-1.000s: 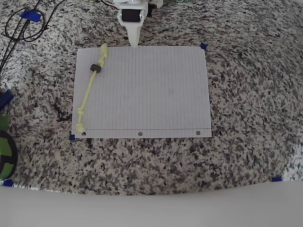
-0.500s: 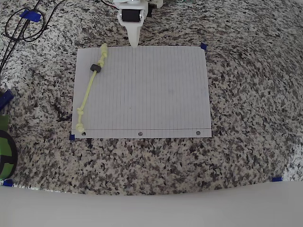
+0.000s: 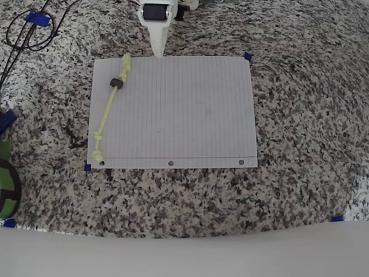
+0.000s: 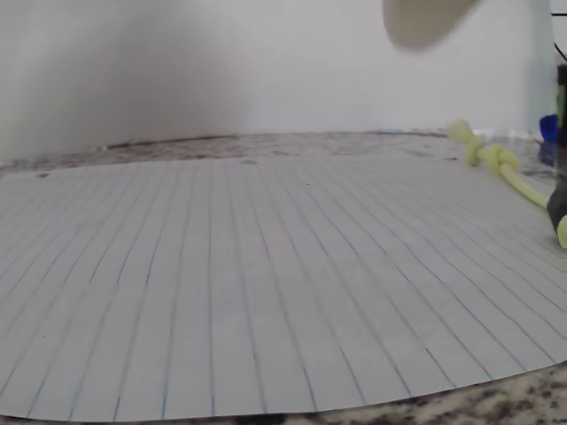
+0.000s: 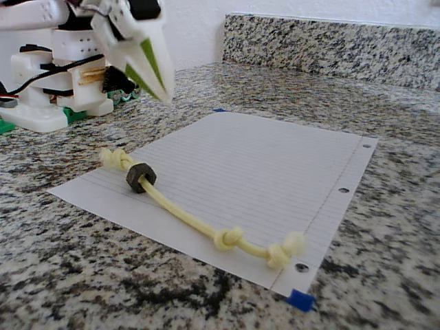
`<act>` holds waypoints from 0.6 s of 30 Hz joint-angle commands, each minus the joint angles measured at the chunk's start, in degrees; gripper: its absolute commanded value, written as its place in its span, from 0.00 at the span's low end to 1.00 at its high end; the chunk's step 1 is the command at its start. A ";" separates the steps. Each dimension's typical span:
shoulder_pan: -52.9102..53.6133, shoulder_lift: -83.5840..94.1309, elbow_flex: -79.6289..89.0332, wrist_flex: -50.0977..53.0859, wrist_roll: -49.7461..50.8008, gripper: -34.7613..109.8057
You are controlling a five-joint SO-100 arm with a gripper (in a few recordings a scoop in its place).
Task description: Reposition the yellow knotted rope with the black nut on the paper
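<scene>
The yellow knotted rope [image 3: 106, 115] lies nearly straight along the left side of the paper [image 3: 184, 109], with knots at both ends. The black nut [image 3: 117, 83] is threaded on it near the far knot. My gripper [image 3: 157, 53] hangs shut and empty above the paper's top edge, right of the rope's upper end. In the fixed view the gripper [image 5: 165, 96] hovers behind the rope [image 5: 182, 213] and nut [image 5: 140, 179] on the paper [image 5: 261, 158]. The wrist view looks low across the paper [image 4: 248, 292], with the rope [image 4: 496, 162] and nut [image 4: 558, 204] at the right edge.
Black cables [image 3: 23, 32] loop on the granite at the top left. A green object [image 3: 6, 184] sits at the left edge. Blue tape bits [image 3: 248, 56] mark the paper's corners. The arm's base [image 5: 48, 103] stands behind the paper, and a granite backsplash [image 5: 330, 45] runs beyond.
The gripper has shifted slightly left along the paper's top edge. Rope, nut and paper have not moved.
</scene>
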 commanded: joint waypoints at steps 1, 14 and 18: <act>0.09 -6.42 -6.86 0.97 0.53 0.24; -1.05 -29.44 -18.19 0.09 26.02 0.40; 0.00 -33.22 -18.54 -0.35 42.36 0.40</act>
